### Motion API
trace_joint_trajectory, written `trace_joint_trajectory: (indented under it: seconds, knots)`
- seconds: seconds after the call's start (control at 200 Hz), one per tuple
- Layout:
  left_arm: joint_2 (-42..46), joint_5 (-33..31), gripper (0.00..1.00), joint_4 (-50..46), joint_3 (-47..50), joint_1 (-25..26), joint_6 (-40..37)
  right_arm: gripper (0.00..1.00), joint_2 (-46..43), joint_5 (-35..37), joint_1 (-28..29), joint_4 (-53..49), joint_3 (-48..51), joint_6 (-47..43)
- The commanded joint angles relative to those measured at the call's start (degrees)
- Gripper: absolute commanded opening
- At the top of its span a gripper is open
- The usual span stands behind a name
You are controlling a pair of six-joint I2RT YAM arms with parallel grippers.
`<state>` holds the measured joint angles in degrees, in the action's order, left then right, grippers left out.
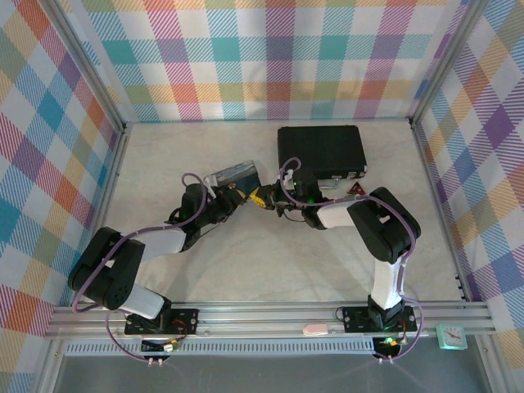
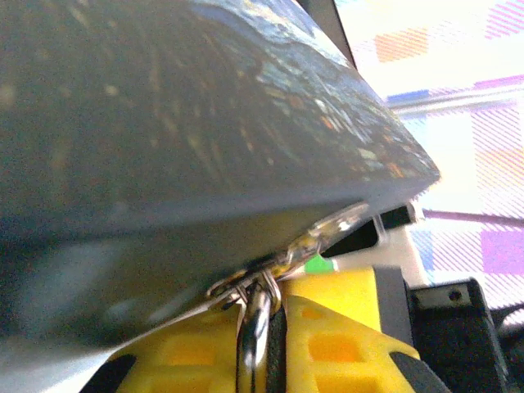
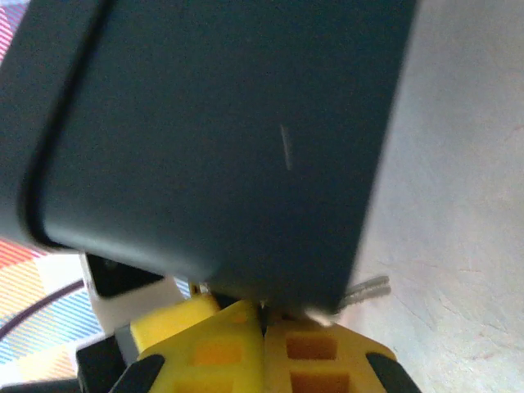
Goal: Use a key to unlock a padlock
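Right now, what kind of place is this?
Probably a robot test bench: a table fenced by plaid walls on a metal frame, with a left arm and right arm bolted at its near edge.

My left claw [image 1: 248, 196] and right claw [image 1: 273, 199] sit nose to nose at the middle of the bench [image 1: 270, 274]. The blue tin [image 1: 236, 173] crowds just behind the left, the black case [image 1: 319, 150] behind the right. Toward the near edge I have open room.

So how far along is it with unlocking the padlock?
Done: both pieces look picked up. The left gripper is shut on the padlock by its silvery shackle; the right gripper pinches the key. In hand: the grippers sit close together. Left: inserting and turning the key; no open shackle visible.
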<state>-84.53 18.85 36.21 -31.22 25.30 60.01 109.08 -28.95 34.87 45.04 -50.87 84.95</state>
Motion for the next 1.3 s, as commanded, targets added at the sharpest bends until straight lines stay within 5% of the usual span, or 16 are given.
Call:
trace_joint_trajectory:
  seconds: [0.0,0.415,0.785,1.115,1.295]
  knots:
    - [-0.2,4.7,0.00,5.4,0.6,3.2,2.5,0.00,1.2,5.7,2.3,7.3,0.5,3.6]
    - [4.6,-15.8,0.00,-11.2,-1.1,3.8,-2.8,0.00,-6.2,9.6,3.1,-3.6,7.0,-5.9]
    - [-4.8,-25.6,0.00,-7.3,-3.4,9.5,-1.4,0.00,-13.0,13.9,2.7,-15.8,11.1,-15.0]
    - [-5.9,-23.5,0.47,-4.4,-1.8,12.7,4.3,0.00,-17.7,18.5,2.7,-23.8,10.8,-21.7]
    - [4.7,-23.4,0.49,-10.2,1.2,13.0,7.5,0.00,-18.5,18.8,2.7,-23.9,10.2,-21.7]
